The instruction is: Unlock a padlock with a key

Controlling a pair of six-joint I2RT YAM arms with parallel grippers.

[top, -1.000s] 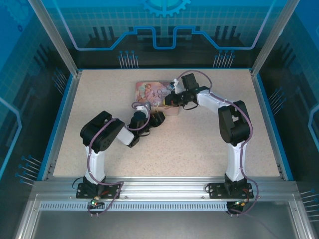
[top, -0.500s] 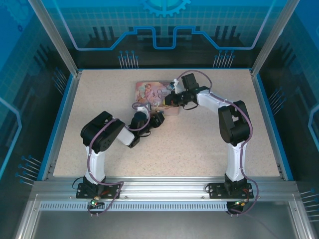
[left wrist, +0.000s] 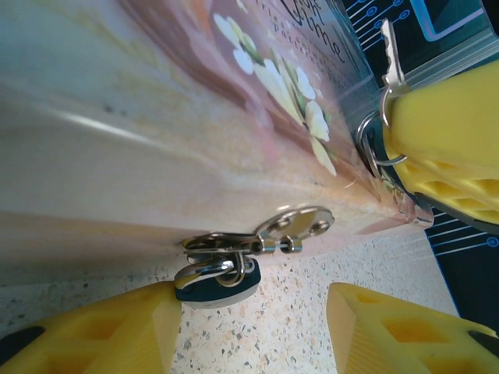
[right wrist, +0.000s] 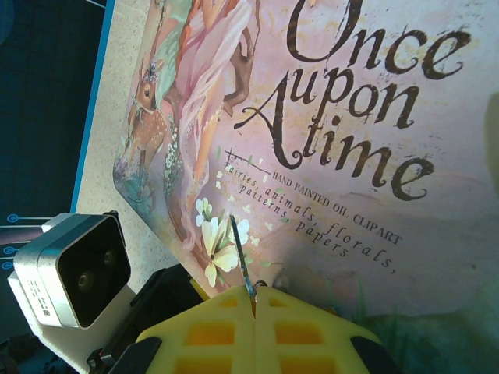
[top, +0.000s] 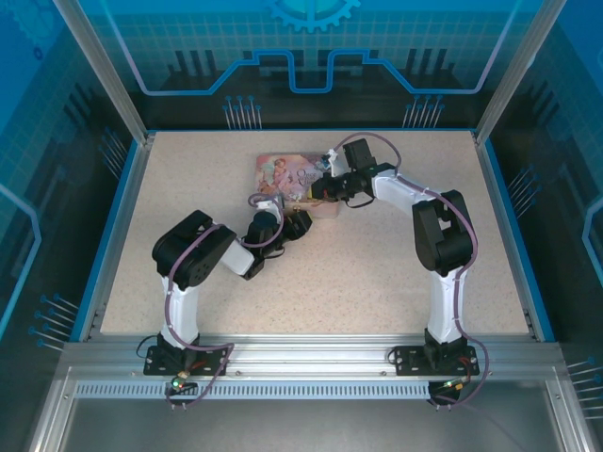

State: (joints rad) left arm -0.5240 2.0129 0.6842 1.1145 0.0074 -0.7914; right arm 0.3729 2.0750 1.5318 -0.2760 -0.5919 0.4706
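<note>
**A:** Padlock (left wrist: 217,279) first: where is it?

**B:** It hangs from the silver hasp (left wrist: 296,226) on the side wall of the pink tin (right wrist: 437,257), low down, just above the speckled table (top: 188,169). In the left wrist view it sits right at the tip of one yellow finger of the left gripper (left wrist: 257,302). I cannot tell whether the two touch.

**A:** So the left gripper has hold of it?

**B:** No. Its fingers stand apart with bare table between them. The padlock is at one side of that gap and is not pinched.

**A:** And the key (right wrist: 240,257)?

**B:** It is clamped in the right gripper (right wrist: 253,294), whose yellow pads are pressed together on it. The thin blade sticks out past the fingertips, over the tin's lid by the painted white flowers.

**A:** Is it close to the padlock?

**B:** It is near but apart. The key is up at the lid's edge, and the padlock is down by the table.
</note>
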